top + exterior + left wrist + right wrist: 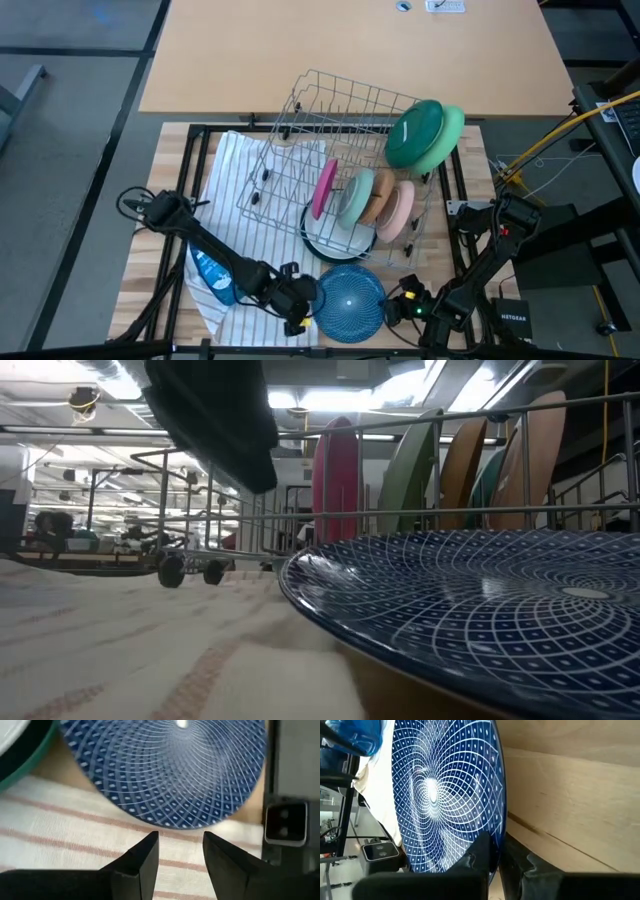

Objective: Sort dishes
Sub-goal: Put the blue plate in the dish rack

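Blue patterned plate (349, 302) was held tilted at table's (350, 60) near edge, partly over striped towel (235, 165), right gripper (496, 851) fingers pinching its rim, likely for lift toward rack (340, 160). Left gripper (181, 851) hovered beside, fingers spread, empty.

My workspace is a pale plywood tabletop (175, 160) framed by black rails; beyond its far edge stands a larger tan table (350, 50) with a smooth top. Grey floor (70, 60) lies to both sides, and yellow and white cables (560, 140) trail across it on my right. Level across the surface, I look into a big open hall with ceiling strip lights (330, 400) and exposed pipework, and a wheeled cart (185, 565) farther back
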Robot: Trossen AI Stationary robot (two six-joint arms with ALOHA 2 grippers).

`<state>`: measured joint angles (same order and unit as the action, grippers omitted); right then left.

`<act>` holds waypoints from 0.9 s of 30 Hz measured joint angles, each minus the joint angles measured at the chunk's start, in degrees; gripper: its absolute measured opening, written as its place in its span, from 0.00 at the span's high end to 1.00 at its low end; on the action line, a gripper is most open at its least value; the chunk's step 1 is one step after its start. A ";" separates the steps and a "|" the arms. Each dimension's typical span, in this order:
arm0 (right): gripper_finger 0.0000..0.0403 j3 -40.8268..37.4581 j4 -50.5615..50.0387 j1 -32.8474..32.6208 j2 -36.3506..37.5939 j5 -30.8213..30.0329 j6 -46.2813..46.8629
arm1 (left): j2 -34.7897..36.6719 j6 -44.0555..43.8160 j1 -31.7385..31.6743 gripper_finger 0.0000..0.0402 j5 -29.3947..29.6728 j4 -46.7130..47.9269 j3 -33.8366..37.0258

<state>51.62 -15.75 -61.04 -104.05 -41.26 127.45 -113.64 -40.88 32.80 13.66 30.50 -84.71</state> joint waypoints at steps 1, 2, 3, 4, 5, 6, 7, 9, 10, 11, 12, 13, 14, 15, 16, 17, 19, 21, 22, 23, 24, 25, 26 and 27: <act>0.95 0.00 0.00 0.00 0.00 -0.13 -0.45 | 0.06 -1.71 -0.29 0.64 -0.01 0.31 0.00; 0.95 0.00 0.04 0.00 0.00 -0.15 -0.62 | 0.09 -2.73 -0.54 0.64 -0.20 0.79 0.00; 0.95 0.00 0.05 -0.02 0.00 -0.15 -0.75 | 0.09 -3.55 -0.74 0.64 -0.63 1.36 0.00; 0.95 0.00 0.10 -0.02 0.00 -0.15 -1.27 | 0.09 -3.60 -1.06 0.64 -1.66 1.96 0.00; 0.95 0.00 0.32 -0.02 0.00 -0.17 -1.86 | 0.09 -3.70 -1.41 0.64 -2.97 2.88 0.00; 0.95 0.00 0.75 -0.02 0.00 -0.15 -2.27 | 0.09 -3.70 -1.89 0.64 -4.71 4.03 0.00; 0.95 0.00 1.20 -0.02 0.00 -0.12 -2.89 | 0.09 -3.70 -2.42 0.64 -6.85 5.18 0.00; 0.95 -0.02 2.30 0.00 0.00 -0.11 -4.58 | 0.50 -2.50 -3.29 0.64 -10.70 7.83 0.05; 0.95 -0.02 2.94 -0.02 0.00 -0.05 -5.06 | 0.72 -1.51 -3.76 0.64 -12.23 8.73 0.07; 0.95 -0.02 3.37 -0.02 0.00 0.14 -5.39 | 1.29 -0.43 -4.17 0.64 -13.39 8.99 0.07; 0.95 -0.02 3.77 -0.02 0.00 0.31 -6.01 | 1.85 0.44 -4.48 0.64 -13.88 9.40 0.07; 0.95 -0.02 3.97 -0.02 0.00 0.37 -6.46 | 2.26 0.93 -4.86 0.64 -14.02 9.69 0.04; 0.95 -0.02 4.13 -0.02 0.00 0.38 -6.54 | 3.04 1.50 -5.21 0.64 -14.18 9.73 0.04; 0.95 -0.02 4.13 -0.02 0.00 0.38 -6.52 | 3.51 2.25 -5.35 0.64 -14.38 9.77 0.04; 0.95 -0.04 4.13 -0.02 0.00 0.40 -6.52 | 4.22 2.36 -5.70 0.64 -14.39 9.91 0.04; 0.95 -0.02 4.15 -0.02 0.00 0.43 -6.53 | 5.21 2.58 -5.89 0.64 -14.32 10.53 0.04; 0.95 -0.02 4.17 -0.07 0.00 0.44 -6.52 | 7.29 2.65 -6.19 0.64 -13.61 12.16 0.04; 0.95 -0.02 4.18 -0.04 0.00 0.44 -6.54 | 9.59 2.49 -6.28 0.64 -11.94 14.23 0.04; 0.95 -0.02 4.22 -0.06 0.00 0.42 -6.52 | 10.69 2.27 -6.20 0.64 -10.62 15.75 0.04; 0.95 -0.02 4.20 -0.07 0.00 0.44 -6.52 | 11.85 1.83 -6.04 0.64 -8.98 17.19 0.04; 0.95 -0.02 4.20 -0.07 0.00 0.50 -6.52 | 13.13 1.05 -5.72 0.64 -7.23 18.50 0.04; 0.95 -0.02 4.20 -0.07 0.00 0.57 -6.52 | 14.51 0.44 -5.26 0.64 -5.48 20.25 0.04; 0.95 -0.02 4.18 -0.07 0.00 0.60 -6.52 | 15.91 -0.67 -4.76 0.64 -3.51 21.97 0.04; 0.95 -0.02 4.20 -0.07 0.00 0.62 -6.52 | 17.15 -1.91 -4.03 0.64 -1.16 23.58 0.04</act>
<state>51.59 -11.55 -61.10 -104.05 -40.64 120.92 -96.49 -42.79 28.77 12.49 54.07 -84.66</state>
